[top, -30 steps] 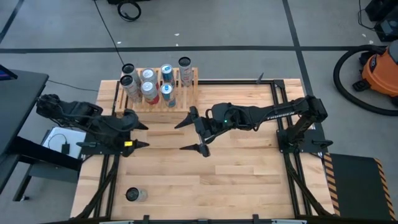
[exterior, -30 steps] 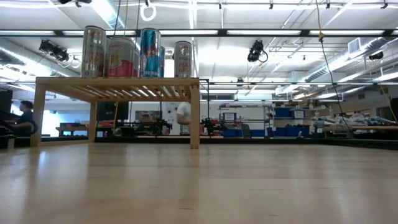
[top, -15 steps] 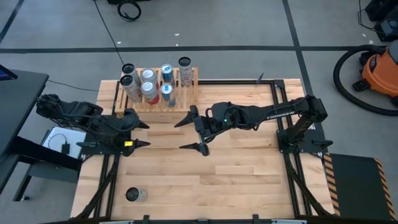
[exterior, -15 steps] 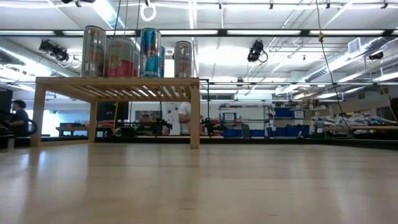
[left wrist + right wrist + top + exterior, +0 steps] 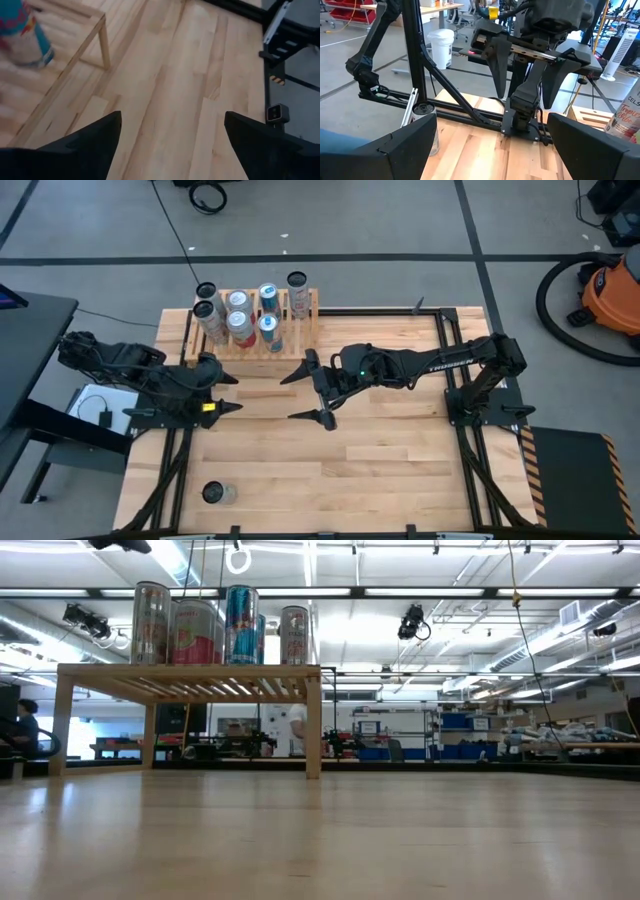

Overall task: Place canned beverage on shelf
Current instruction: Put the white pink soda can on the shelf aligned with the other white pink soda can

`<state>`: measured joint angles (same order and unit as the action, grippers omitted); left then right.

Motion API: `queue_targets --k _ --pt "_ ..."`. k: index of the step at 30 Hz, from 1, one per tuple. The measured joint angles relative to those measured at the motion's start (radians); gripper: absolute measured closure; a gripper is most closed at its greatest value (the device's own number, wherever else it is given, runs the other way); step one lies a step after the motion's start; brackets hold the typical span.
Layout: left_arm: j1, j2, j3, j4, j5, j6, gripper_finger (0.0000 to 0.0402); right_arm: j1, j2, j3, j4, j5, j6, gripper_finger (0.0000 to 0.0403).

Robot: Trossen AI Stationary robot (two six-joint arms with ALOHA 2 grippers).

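The pale wooden slatted shelf [image 5: 300, 340] stands at the table's far left and carries several upright cans [image 5: 240, 320]; the low view shows them on its top [image 5: 190, 672]. One more can [image 5: 215, 493] stands alone on its base near the table's front left corner and also shows in the right wrist view [image 5: 426, 125]. My left gripper [image 5: 232, 396] is open and empty, just in front of the shelf. My right gripper [image 5: 288, 400] is open and empty at mid-table, facing the left gripper.
Black arm frames run along the table's left and right sides [image 5: 470, 405]. Bare plank tabletop [image 5: 380, 460] lies in front of both grippers. An orange vacuum [image 5: 610, 295] stands on the floor beyond the right edge. A person [image 5: 25, 725] sits in the room behind.
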<state>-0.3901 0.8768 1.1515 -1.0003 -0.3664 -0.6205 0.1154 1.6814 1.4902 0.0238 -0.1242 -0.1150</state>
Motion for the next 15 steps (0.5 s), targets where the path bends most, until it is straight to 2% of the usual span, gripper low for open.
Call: queue_targets --k 7,15 --pt "0.0 0.029 0.0 -0.128 0.002 -0.062 0.0042 0.0 0.0 0.0 0.001 0.0 0.0 0.0012" --pt "-0.021 0.053 0.0 -0.177 0.011 -0.102 0.0042 0.0 0.001 0.0 0.007 0.0 0.0 0.0012"
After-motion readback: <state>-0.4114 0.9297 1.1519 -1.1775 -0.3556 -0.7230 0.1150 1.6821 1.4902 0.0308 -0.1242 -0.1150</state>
